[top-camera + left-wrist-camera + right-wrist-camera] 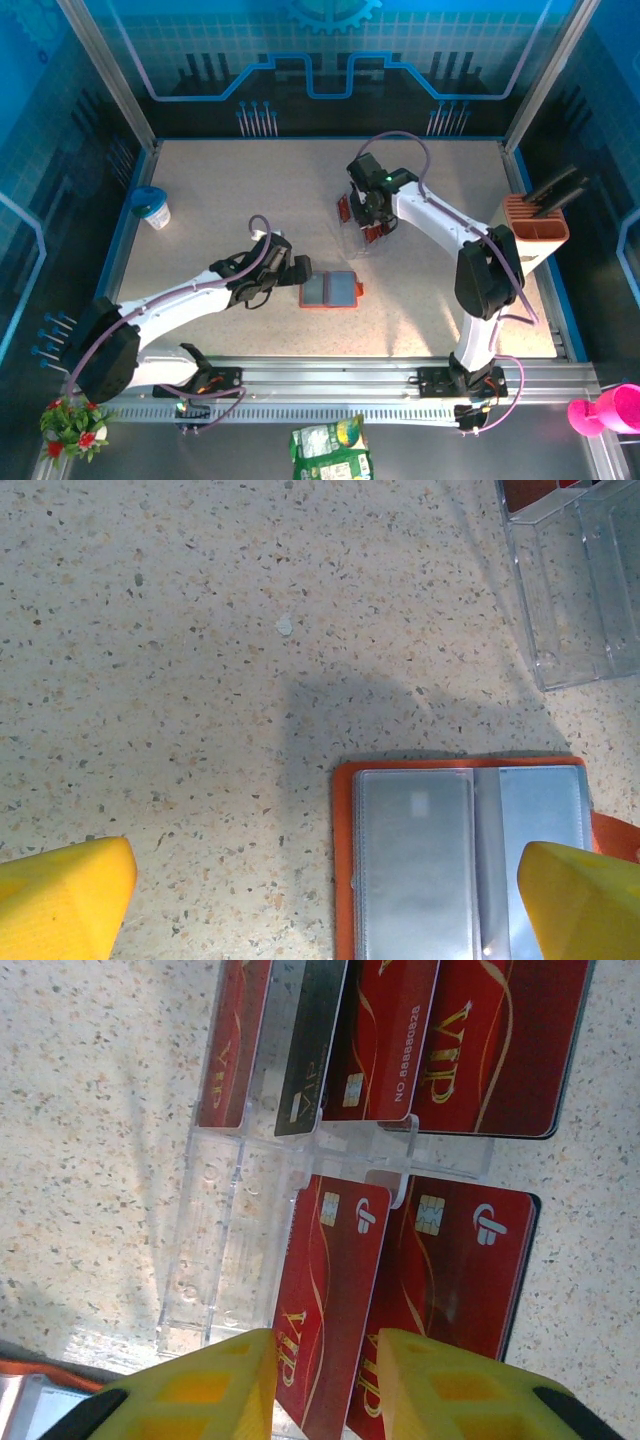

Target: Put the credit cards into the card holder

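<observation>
The card holder [330, 290] lies open on the table, with an orange rim [343, 860] and grey-blue sleeves inside. My left gripper [298, 272] hovers open at its left end; in the left wrist view the holder's left half lies between the yellow fingertips of the left gripper [320, 895]. Several credit cards stand in a clear plastic stand [225, 1260], mostly red, one black [312, 1050]. My right gripper [372, 215] is at the stand. The right gripper [325, 1365] has its jaws narrowed around the front-left red card [335, 1280], next to another red card [455, 1280].
A salmon-and-white box with black tools [535, 222] stands at the right edge. A white cup with a blue lid [152, 208] sits at the far left. The clear stand [575, 590] lies just beyond the holder. Glass walls ring the table.
</observation>
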